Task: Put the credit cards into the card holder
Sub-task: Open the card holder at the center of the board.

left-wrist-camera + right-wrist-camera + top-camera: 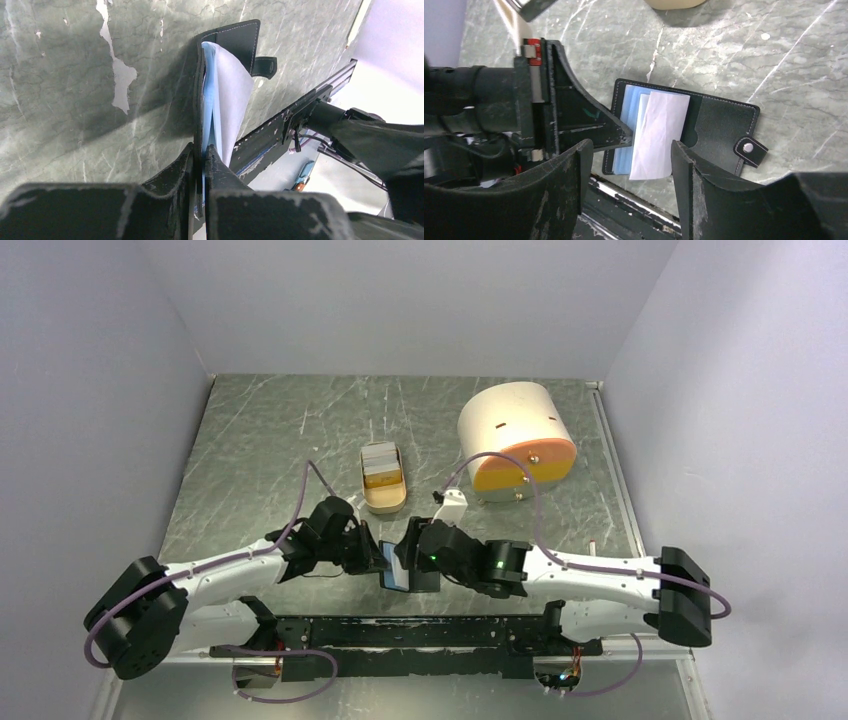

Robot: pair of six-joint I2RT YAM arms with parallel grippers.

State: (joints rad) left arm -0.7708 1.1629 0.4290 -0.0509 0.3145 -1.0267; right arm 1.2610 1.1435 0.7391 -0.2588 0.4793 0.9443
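Note:
The black card holder (719, 125) is held open above the table near its front edge, blue-grey pockets up, snap tab (750, 149) to the right. A whitish card (660, 132) sits partly in a pocket and sticks out toward the front. My left gripper (201, 150) is shut on the holder's left edge (235, 37), clamping the cover and a blue pocket; the card (232, 95) shows beside it. My right gripper (631, 144) is open just above the card, a finger on each side, touching nothing. In the top view both grippers (372, 558) (408, 555) meet over the holder (396, 576). More cards (380, 465) lie in the tan tray.
The tan oval tray (385, 502) stands just behind the grippers. A big cream-and-orange cylinder (515, 440) stands at the back right. A black rail (420, 635) runs along the table's front edge, right below the holder. Grey walls close in both sides.

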